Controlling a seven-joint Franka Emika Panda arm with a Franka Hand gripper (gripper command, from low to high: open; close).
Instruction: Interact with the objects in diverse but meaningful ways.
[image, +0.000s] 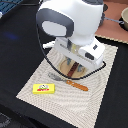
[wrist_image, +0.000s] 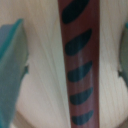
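The gripper (image: 73, 64) points straight down over a tan round plate (image: 64, 67), and its two fingers (wrist_image: 12, 65) stand partly open, one on each side of a dark-brown stick (wrist_image: 79, 60). In the wrist view the stick runs long and straight between the fingers, with dark oval marks along it, and pale plate shows on both sides of it, so there is open room between the stick and each finger. The fingers do not touch the stick. In the exterior view the stick (image: 73, 70) peeks out just under the arm, lying on the plate. The big white arm hides part of the plate. The plate sits on a pale placemat (image: 97, 85) on the black surface (image: 20, 55). An orange-handled knife (image: 70, 82) lies on the mat just in front of the plate. A flat yellow packet (image: 43, 88) with red print lies near the mat's edge on the exterior view's left, well apart from the gripper. The mat toward the exterior view's right is bare. A grey pot (image: 118, 22) sits far back by a brown board.
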